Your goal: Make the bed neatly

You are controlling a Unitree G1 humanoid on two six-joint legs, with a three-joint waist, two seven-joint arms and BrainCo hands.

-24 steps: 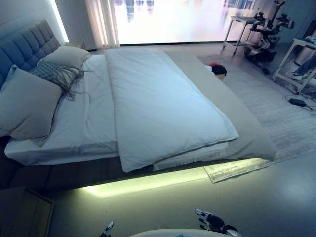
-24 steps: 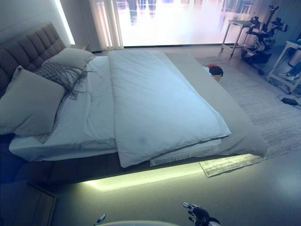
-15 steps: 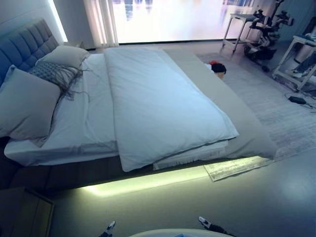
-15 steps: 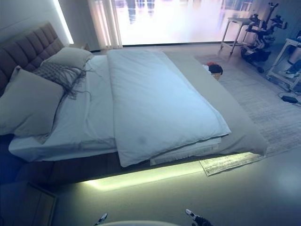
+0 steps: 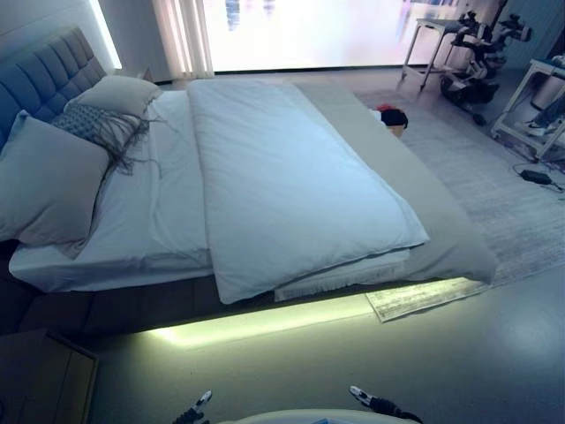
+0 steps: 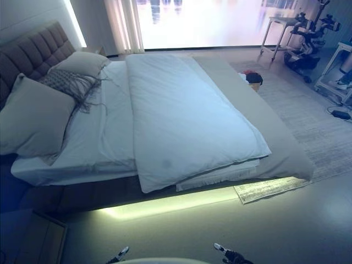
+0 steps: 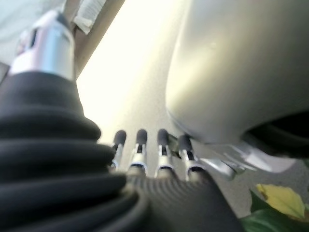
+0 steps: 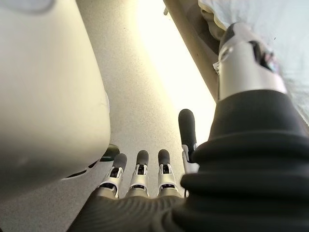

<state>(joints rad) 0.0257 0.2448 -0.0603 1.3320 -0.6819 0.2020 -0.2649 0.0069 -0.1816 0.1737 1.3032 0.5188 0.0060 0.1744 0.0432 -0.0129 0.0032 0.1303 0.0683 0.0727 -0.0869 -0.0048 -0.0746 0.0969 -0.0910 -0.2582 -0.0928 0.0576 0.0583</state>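
The bed (image 5: pixel 115 305) lies ahead of me with its headboard (image 5: pixel 35 79) to the left. A white duvet (image 5: pixel 282 185) lies folded in a long strip down the middle, its near edge hanging over the side. A rumpled white sheet (image 5: pixel 150 212) is bare beside it, and a grey blanket (image 5: pixel 441 230) shows past it on the far side. Two grey pillows (image 5: pixel 44 181) and a fringed cushion (image 5: pixel 93 128) lean at the head. My left hand (image 5: pixel 196 408) and right hand (image 5: pixel 371 403) hang beside my body, well above the floor, fingers (image 7: pixel 149 145) straight, both open and holding nothing.
A wooden nightstand (image 5: pixel 44 380) stands at the near left. A pale rug (image 5: pixel 503 194) lies beyond the bed, with a small basket (image 5: pixel 388 117) on it. A white table and an exercise machine (image 5: pixel 477 53) stand at the far right. A light strip glows under the bed frame.
My right hand has barely moved and is still at the bottom edge of the eye views. The view has shifted slightly; the bedding has not moved.
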